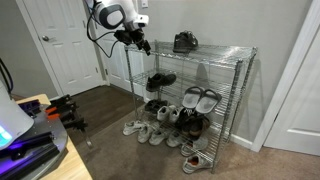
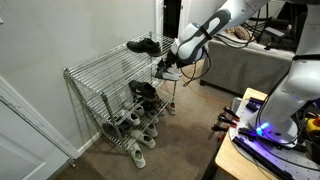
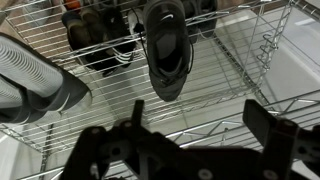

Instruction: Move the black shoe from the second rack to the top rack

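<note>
A black shoe [image 1: 185,42] lies on the top rack of the wire shoe rack [image 1: 235,70]; it also shows in the other exterior view [image 2: 143,45]. Another black shoe [image 1: 160,82] sits on the second rack. My gripper [image 1: 140,42] hovers at the end of the top rack, apart from the shoe on top. In the wrist view its two fingers [image 3: 200,125] stand wide apart with nothing between them.
Grey and white slippers [image 1: 200,98] sit on the second rack, one seen through the wires [image 3: 40,85]. Several shoes [image 1: 150,130] lie on the floor and bottom shelf. A white door [image 1: 70,50] stands beside the rack, a desk [image 1: 40,150] in front.
</note>
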Controlling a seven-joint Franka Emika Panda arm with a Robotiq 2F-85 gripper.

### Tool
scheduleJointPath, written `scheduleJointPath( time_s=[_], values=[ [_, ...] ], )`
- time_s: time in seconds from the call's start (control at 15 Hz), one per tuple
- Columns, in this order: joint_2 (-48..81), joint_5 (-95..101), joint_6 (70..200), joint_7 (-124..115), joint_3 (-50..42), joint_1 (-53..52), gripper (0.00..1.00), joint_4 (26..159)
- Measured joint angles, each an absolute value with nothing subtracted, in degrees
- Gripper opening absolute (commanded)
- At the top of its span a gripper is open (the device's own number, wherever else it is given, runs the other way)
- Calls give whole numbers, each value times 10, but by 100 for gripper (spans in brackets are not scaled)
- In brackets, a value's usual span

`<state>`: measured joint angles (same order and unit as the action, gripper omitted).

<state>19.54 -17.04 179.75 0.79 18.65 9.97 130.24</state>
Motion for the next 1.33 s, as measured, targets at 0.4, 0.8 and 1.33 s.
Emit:
scheduleJointPath(
  time_s=[0.4,0.8,1.33],
  values=[
    [235,-173,1812,33,298,221,100,1288],
    [238,-173,1812,33,303,222,100,1285],
    [344,-138,1871,28,264,157,100,1266]
  ],
)
